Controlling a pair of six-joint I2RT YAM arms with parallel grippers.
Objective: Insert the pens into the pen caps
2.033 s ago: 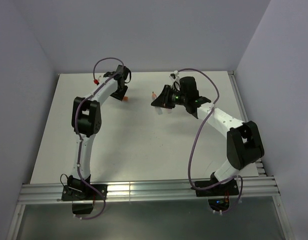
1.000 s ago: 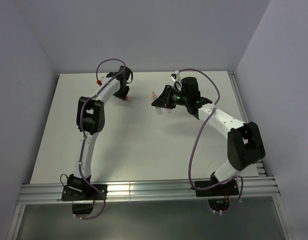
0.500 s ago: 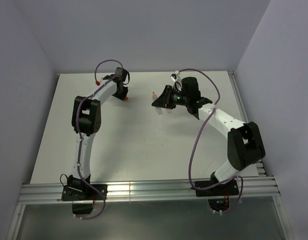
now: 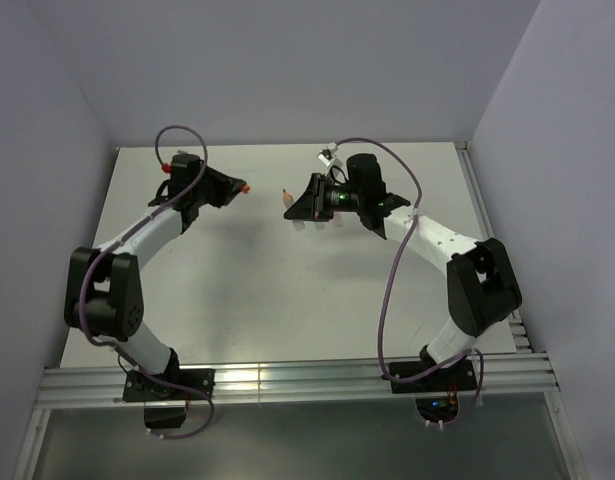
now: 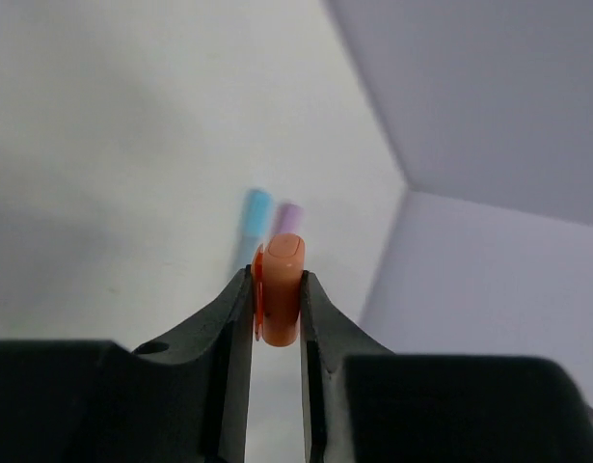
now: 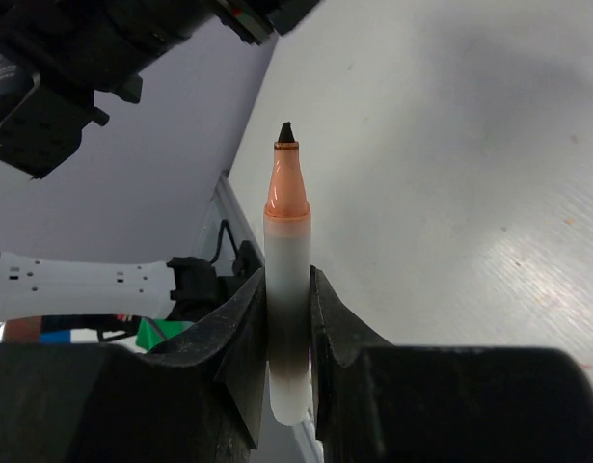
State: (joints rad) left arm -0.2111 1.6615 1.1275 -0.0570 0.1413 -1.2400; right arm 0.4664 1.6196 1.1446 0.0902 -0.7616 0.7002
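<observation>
White table [image 4: 287, 300] with pale lilac walls [image 4: 287, 70] on three sides is what I see from the top camera. Both arms reach to the far part of the table, and their grippers face each other with an open gap between them.

My left gripper [image 5: 275, 285] is closed on the orange cap [image 5: 281, 275]. In the left wrist view the two dark fingers [image 5: 233, 323] press the cap from both sides. The cap stands out a little beyond the fingertips, and its rounded closed end looks toward the camera. It is held above the table, not touching it.

My right gripper [image 6: 288, 280] is clamped narrow on the clear-whitish pen [image 6: 287, 241]. The fingers grip the lower part of the barrel. The orange cone and the small black nib stick out well past the fingertips. In the top view this nib points mostly toward the back wall, not at the cap, and the two are apart and not joined.

Behind the cap, in the left wrist view, a blue piece [image 5: 256, 212] and a pink piece [image 5: 289, 217] lie on the table just beside each other. They are blurred, so I cannot tell if they are pens or caps.
</observation>
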